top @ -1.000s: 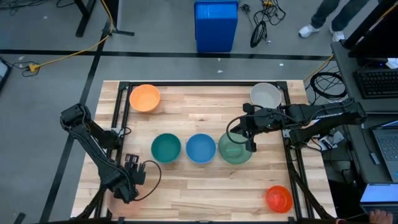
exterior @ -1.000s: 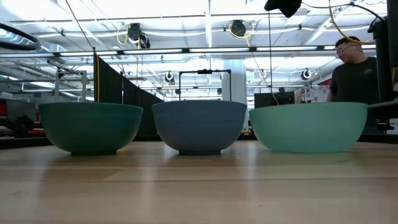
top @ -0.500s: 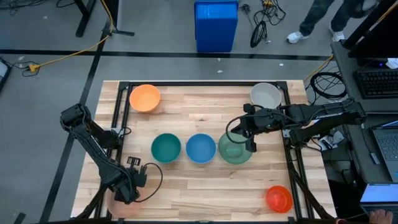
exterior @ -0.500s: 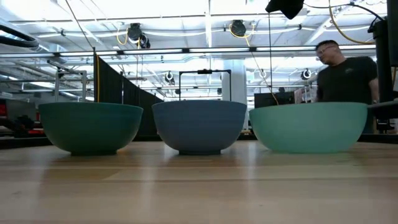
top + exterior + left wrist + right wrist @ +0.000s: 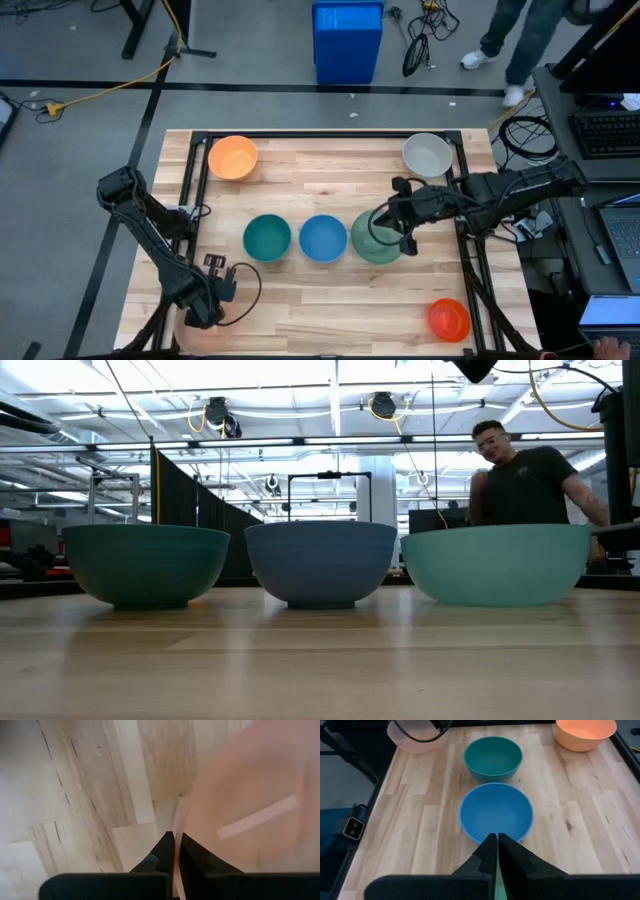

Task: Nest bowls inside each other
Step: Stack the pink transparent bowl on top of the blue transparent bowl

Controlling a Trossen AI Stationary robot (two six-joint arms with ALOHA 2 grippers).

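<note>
At the lower left of the high view, the left gripper (image 5: 213,287) is pinched on the pale pink bowl's (image 5: 250,815) rim; it should lift straight without tipping. Mid-frame, the right gripper (image 5: 391,228) is shut and empty, well above the sage green bowl, beside the blue bowl (image 5: 322,239) and teal bowl (image 5: 267,238). The orange bowl (image 5: 233,158) and grey-white bowl (image 5: 427,154) sit at the top, the red-orange bowl (image 5: 449,319) lower right.

Bright, even overhead light fills the scene. In the low view, ceiling lamps (image 5: 383,405) glare white and the near table (image 5: 320,660) blurs softly. Bowls cast faint shadows on the wood. In the left wrist view, a pale pink bowl (image 5: 250,815) is close and out of focus.
</note>
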